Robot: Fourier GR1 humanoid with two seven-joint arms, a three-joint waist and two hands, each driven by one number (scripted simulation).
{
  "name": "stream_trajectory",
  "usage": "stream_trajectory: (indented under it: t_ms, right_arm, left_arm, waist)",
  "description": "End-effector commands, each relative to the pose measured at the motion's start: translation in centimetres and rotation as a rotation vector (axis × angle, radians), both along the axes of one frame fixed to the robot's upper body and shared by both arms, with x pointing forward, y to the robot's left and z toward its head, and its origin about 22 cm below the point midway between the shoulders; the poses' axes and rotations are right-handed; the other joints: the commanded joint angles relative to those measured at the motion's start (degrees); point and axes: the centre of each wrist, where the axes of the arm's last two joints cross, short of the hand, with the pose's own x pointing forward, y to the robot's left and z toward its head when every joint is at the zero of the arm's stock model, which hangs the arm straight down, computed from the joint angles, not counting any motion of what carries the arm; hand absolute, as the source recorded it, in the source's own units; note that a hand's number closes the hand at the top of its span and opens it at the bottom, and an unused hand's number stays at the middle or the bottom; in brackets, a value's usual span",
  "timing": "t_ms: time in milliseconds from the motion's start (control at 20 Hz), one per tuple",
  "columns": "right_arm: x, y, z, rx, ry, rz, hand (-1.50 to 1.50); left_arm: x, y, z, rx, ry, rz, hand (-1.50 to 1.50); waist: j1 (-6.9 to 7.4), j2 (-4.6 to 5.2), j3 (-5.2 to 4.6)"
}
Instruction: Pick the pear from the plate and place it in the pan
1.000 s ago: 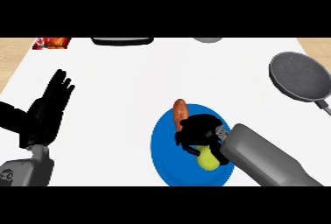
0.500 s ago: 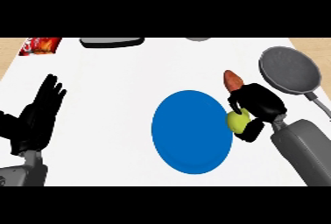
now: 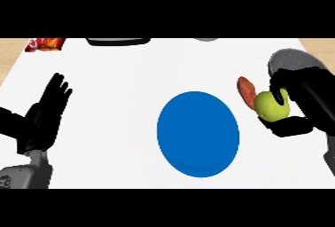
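My right hand (image 3: 302,106) is curled round a yellow-green pear (image 3: 271,106) with a separate reddish-brown piece of food just to its left. It holds the pear above the counter, to the right of the blue plate (image 3: 198,134). The plate's surface is bare. The dark grey pan (image 3: 293,60) lies at the far right, just beyond the hand, and the hand hides most of it. My left hand (image 3: 46,113) rests open at the left edge, fingers up.
A red snack packet (image 3: 44,43) lies at the far left corner. A dark object (image 3: 119,41) and a grey one (image 3: 208,39) sit at the counter's far edge. The counter's wooden edge shows at both top corners.
My right hand has carried the pear from the plate to the right and closer to the pan. The left hand has stayed in place.
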Motion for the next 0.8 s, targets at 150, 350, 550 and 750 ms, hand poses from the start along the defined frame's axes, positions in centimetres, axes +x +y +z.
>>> stream_trajectory:
  t_ms: [150, 350, 550, 750]
  right_arm:
    - [-1.8, -3.0, 7.0, 0.106, -0.062, -0.117, 1.5]
    - [0.7, -7.9, 3.4, 0.169, -0.093, -0.205, 1.5]
    - [1.8, -11.0, 3.7, 0.2, -0.083, -0.267, 1.5]
    - [4.9, -15.3, 2.4, 0.264, -0.127, -0.293, 1.5]
  left_arm:
    - [1.3, -0.8, 0.6, -0.002, -0.009, -0.025, 0.0]
    - [0.2, -0.4, -0.6, -0.009, 0.0, -0.04, 0.0]
    - [0.0, -0.9, 1.5, -0.011, -0.012, -0.057, 0.0]
    - [1.5, -1.7, -0.2, -0.01, -0.02, -0.072, 0.0]
  waist:
    - [1.99, 0.57, 0.02]
    - [2.74, 0.84, 0.07]
    - [2.96, 0.75, 0.07]
    - [3.71, 1.24, 0.11]
